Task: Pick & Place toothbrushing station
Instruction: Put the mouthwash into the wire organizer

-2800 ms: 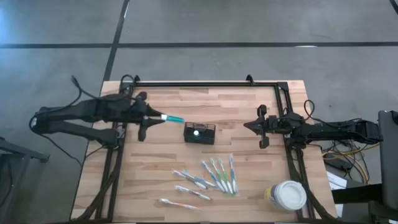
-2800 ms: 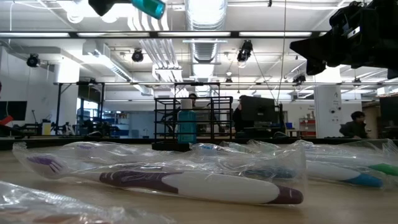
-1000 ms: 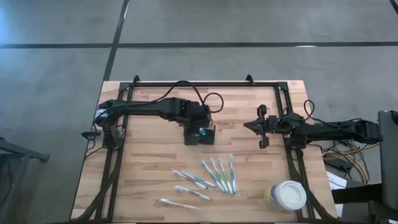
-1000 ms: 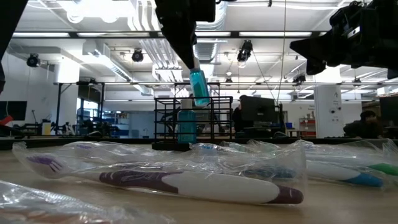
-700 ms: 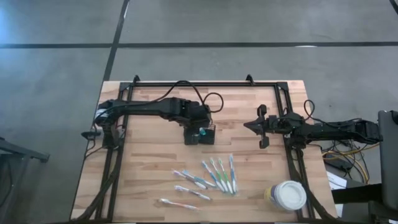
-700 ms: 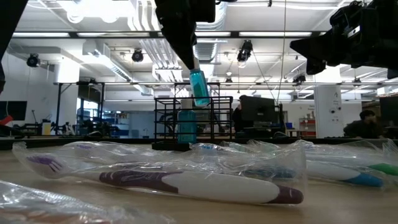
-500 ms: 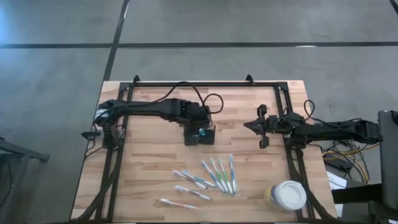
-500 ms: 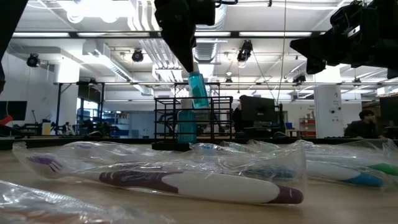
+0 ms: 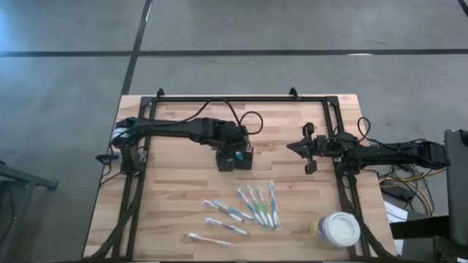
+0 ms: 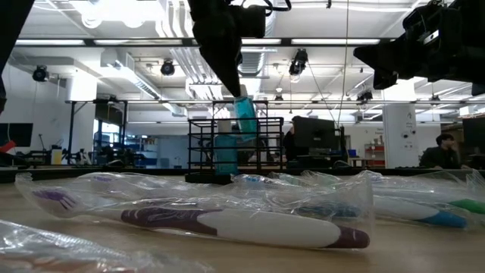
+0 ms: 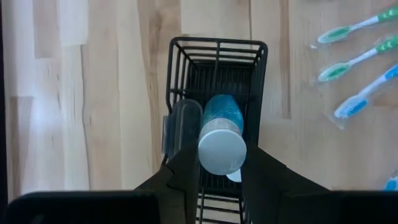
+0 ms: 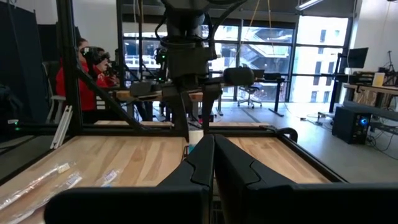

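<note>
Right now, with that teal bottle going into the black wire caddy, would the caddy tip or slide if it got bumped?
The caddy looks light, being open wire, so a nudge would probably slide it on the smooth wooden table. The upright teal bottle in the left gripper raises its weight, so tipping seems possible.

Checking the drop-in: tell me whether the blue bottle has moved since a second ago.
Yes. In the low view the blue bottle, held by the left end effector, has sunk lower into the black caddy.
</note>
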`<state>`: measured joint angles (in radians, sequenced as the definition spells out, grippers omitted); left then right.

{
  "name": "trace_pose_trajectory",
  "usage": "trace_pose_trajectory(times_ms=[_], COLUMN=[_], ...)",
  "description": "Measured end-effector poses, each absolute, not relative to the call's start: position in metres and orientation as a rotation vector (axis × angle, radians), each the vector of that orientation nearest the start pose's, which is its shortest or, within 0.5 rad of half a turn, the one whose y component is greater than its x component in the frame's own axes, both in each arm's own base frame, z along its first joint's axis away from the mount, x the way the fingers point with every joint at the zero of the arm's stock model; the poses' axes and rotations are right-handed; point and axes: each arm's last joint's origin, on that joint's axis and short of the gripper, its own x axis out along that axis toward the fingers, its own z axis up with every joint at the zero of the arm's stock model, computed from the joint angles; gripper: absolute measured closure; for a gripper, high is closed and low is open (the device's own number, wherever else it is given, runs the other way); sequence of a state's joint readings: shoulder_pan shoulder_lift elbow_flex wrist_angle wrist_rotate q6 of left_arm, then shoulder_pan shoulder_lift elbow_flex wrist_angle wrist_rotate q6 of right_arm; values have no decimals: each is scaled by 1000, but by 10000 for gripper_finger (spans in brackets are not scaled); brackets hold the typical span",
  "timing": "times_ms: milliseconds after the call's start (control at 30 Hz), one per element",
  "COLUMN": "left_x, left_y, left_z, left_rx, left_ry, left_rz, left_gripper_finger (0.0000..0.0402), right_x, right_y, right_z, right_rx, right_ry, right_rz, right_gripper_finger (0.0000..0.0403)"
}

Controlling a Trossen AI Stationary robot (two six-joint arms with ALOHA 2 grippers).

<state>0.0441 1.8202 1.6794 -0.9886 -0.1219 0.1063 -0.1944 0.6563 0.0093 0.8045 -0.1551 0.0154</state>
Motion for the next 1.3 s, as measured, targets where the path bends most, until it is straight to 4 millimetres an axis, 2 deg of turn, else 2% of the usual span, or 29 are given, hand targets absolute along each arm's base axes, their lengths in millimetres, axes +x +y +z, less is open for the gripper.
trace_pose_trajectory(times_ms=[167, 700, 867, 1000, 1300], left_x=[380, 402, 405, 406, 409], left_y=[20, 21, 21, 22, 21], left_z=[293, 247, 242, 243, 254], left_rx=[161, 247, 257, 266, 288], left_ry=[1142, 1263, 1269, 1268, 1238], left_rz=[73, -1, -12, -18, -54], left_gripper_finger=[305, 305, 304, 285, 214], right_x=[136, 136, 136, 136, 136], right_y=[-22, -22, -22, -22, -22], right_z=[180, 181, 181, 181, 181], right_rx=[-16, -28, -29, -32, -31], right_ry=[-157, -165, -164, -163, -164], right_rz=[-38, -38, -38, -38, -39], right_gripper_finger=[394, 394, 394, 394, 394])
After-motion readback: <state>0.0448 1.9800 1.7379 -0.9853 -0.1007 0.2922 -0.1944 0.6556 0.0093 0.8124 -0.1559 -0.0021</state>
